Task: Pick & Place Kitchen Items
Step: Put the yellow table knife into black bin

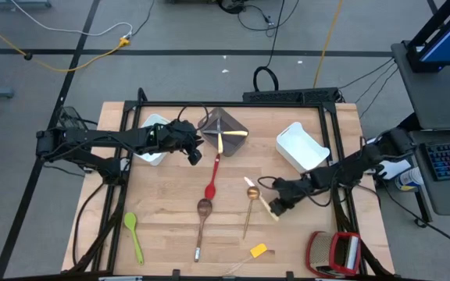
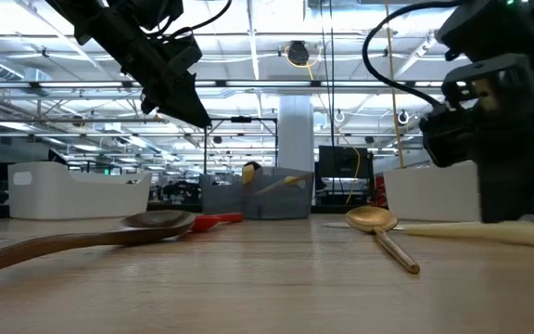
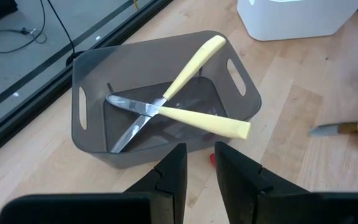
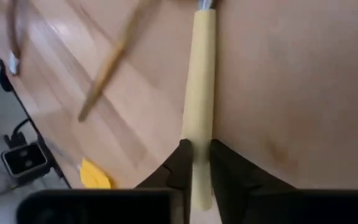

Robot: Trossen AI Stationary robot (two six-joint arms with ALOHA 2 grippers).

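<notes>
A: Right gripper status?
B: Down at the wooden table, right of centre, fingers clamped on the pale yellow handle of a table knife. Knife lies flat on the wood, blade end pointing toward the table's middle, just beside the gold metal spoon.

A: Left gripper?
B: Hanging above the table next to the grey plastic bin at the back. Fingers slightly apart, nothing between them.

A: What's in that bin?
B: Two pale-handled knives, crossed over each other, blades toward the bin floor.

A: Other utensils?
B: All loose on the table. Red plastic spoon in front of the grey bin, brown wooden spoon just in front of that, green plastic spoon front left, small yellow piece front centre.

A: Anything else on the table?
B: White rectangular bin back right, another white bin back left partly under the left arm, bulky red-and-silver object in the front right corner. Can't tell what that one is.
</notes>
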